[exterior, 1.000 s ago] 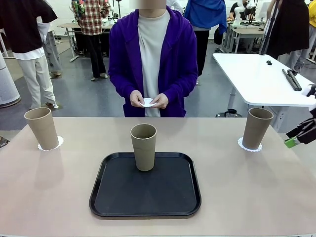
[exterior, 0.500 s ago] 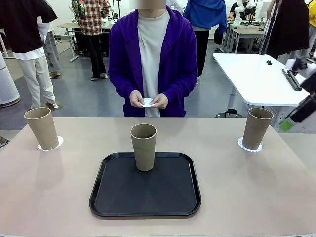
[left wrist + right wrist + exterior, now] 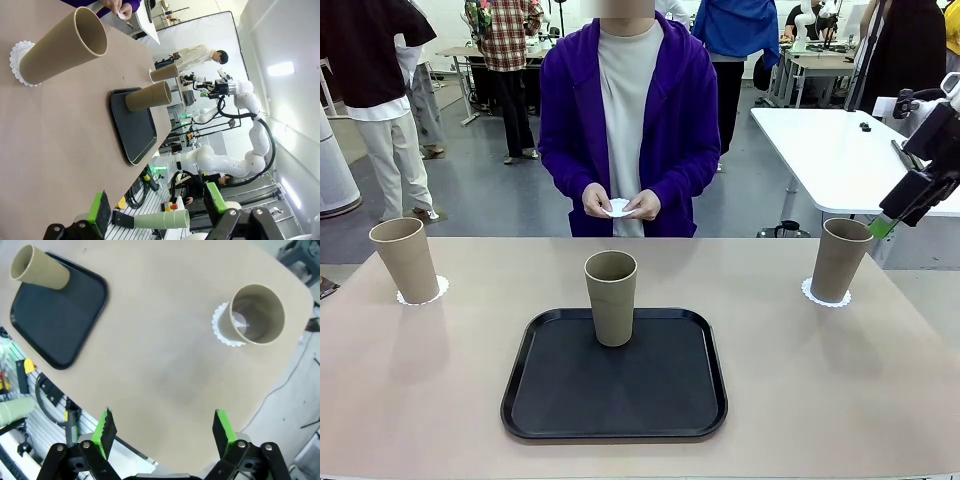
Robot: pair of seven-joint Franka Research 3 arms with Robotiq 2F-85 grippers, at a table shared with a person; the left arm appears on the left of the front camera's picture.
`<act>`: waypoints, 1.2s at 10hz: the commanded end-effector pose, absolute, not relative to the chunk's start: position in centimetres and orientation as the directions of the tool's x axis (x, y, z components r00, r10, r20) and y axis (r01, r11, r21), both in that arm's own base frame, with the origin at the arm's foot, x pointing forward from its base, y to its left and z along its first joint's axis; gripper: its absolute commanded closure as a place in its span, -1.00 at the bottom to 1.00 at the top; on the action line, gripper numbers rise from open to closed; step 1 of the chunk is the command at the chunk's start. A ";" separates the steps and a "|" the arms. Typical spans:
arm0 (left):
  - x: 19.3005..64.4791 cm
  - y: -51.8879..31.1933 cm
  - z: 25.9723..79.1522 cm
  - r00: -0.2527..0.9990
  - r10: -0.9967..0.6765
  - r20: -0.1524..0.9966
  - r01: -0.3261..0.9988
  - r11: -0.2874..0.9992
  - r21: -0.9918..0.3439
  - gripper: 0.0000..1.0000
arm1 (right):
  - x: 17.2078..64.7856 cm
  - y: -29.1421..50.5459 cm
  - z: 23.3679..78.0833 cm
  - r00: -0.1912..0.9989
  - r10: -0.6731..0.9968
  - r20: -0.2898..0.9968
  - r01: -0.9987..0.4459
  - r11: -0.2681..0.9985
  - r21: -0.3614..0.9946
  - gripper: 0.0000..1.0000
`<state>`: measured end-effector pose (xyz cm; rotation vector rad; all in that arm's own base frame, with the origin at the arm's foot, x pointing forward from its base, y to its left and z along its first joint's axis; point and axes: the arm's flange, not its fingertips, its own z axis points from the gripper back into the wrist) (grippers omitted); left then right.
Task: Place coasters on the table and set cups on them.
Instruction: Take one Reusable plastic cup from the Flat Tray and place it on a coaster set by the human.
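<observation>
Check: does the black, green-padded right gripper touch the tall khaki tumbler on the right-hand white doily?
Apart. Right wrist view: the right gripper hangs open above the table, the tumbler far ahead.

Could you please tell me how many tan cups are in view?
3: left cup on the left coaster, right cup on the right coaster, middle cup on the black tray.

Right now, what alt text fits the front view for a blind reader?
Two tan cups stand on white coasters at the far corners of the table; a third cup stands on a black tray in the middle. A person opposite holds another coaster, and the right gripper hangs open near the right cup.
</observation>
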<state>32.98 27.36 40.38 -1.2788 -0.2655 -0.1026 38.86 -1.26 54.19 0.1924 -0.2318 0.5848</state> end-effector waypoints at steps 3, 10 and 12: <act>32.9 27.5 40.6 0.963 0.079 0.256 0.224 0.282 -0.933 -1.00 | 38.0 -1.4 54.6 0.777 0.559 0.288 -0.608 0.786 0.113 -1.00; 32.9 27.5 40.6 0.963 0.079 0.256 0.224 0.282 -0.933 -1.00 | 38.0 -1.4 54.6 0.777 0.559 0.288 -0.608 0.786 0.113 -1.00; 32.9 27.5 40.6 0.963 0.079 0.256 0.224 0.282 -0.933 -1.00 | 38.0 -1.4 54.6 0.777 0.559 0.288 -0.608 0.786 0.113 -1.00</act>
